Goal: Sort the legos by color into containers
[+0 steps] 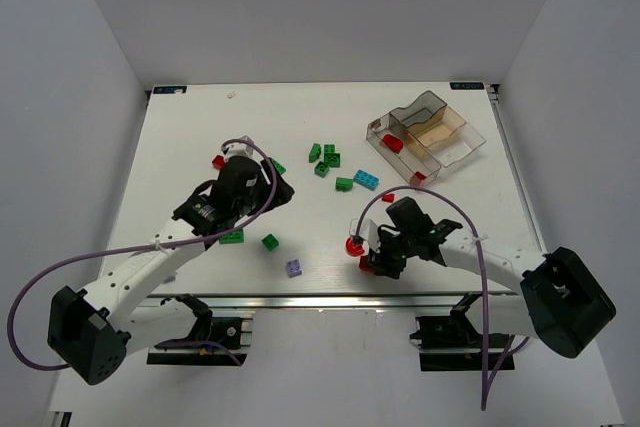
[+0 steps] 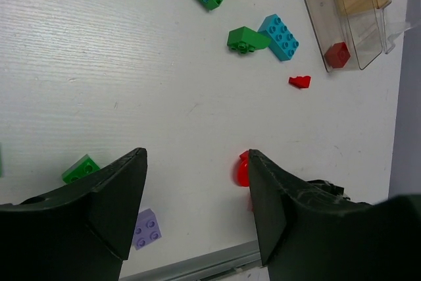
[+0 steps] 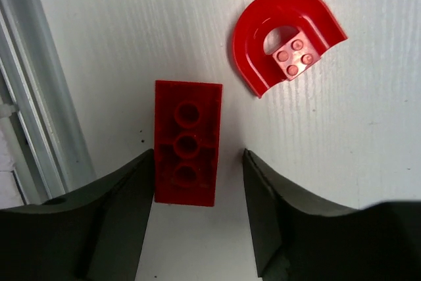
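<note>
My right gripper (image 1: 376, 255) is open low over the table near the front edge. Its fingers (image 3: 197, 154) straddle a red brick (image 3: 187, 143) that lies studs down, close to the left finger and not gripped. A curved red piece (image 3: 286, 37) lies just beyond it (image 1: 354, 244). My left gripper (image 1: 270, 187) is open and empty (image 2: 197, 157) above the table's left middle. The clear compartment tray (image 1: 455, 137) stands at the back right with red bricks (image 1: 392, 143) in it.
Several green bricks (image 1: 328, 157) and a cyan brick (image 1: 365, 179) lie mid-table. A small red piece (image 1: 388, 197), two green bricks (image 1: 270, 241) (image 1: 231, 236) and a purple brick (image 1: 294, 268) lie nearer. A red brick (image 1: 218, 161) sits by the left arm.
</note>
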`<state>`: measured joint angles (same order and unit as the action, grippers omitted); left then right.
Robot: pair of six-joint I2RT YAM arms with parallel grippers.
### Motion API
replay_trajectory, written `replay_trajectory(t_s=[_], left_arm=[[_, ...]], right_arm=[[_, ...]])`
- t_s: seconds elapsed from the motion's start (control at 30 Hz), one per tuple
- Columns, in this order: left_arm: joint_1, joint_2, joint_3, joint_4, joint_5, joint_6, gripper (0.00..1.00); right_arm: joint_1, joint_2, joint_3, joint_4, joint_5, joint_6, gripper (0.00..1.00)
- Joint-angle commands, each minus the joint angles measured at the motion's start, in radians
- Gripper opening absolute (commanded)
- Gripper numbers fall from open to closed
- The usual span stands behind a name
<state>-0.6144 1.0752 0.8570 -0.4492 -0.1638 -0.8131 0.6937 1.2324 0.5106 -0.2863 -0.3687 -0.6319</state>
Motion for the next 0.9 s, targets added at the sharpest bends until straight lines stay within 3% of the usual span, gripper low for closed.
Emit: replay_trajectory(t_s=[0.0,0.17,0.2,0.23,0.4,0.53,0.7,0.87], left_arm=[[-0.013,-0.024,-0.018,0.000,-0.006,-0.009,0.72],[-0.013,0.020,-0.022,0.065,0.131,0.069,0.71],[-0.013,0.053,-0.022,0.078,0.159,0.084,0.71],[-0.024,0.093,-0.013,0.093,0.228,0.110,0.71],[-0.042,0.176,0.013,0.116,0.285,0.181,0.71],[-0.042,0.210,0.020,0.147,0.306,0.210,0.71],[-0.062,0.275,0.030,0.204,0.372,0.232,0.71],[-0.102,0.363,0.079,0.199,0.392,0.271,0.72]], right_arm=[[0.017,-0.014,-0.023,0.075,0.042,0.047,0.52],[0.004,-0.066,-0.003,0.023,0.037,0.017,0.22],[-0.008,-0.097,0.015,-0.014,0.027,0.011,0.07],[-0.017,-0.140,0.022,-0.034,0.027,0.011,0.00],[-0.094,-0.249,0.075,-0.069,0.052,0.057,0.00],[-0.178,-0.212,0.173,-0.016,0.184,0.184,0.00],[-0.348,-0.007,0.353,0.033,0.217,0.299,0.00],[-0.428,0.229,0.622,-0.030,0.183,0.348,0.00]])
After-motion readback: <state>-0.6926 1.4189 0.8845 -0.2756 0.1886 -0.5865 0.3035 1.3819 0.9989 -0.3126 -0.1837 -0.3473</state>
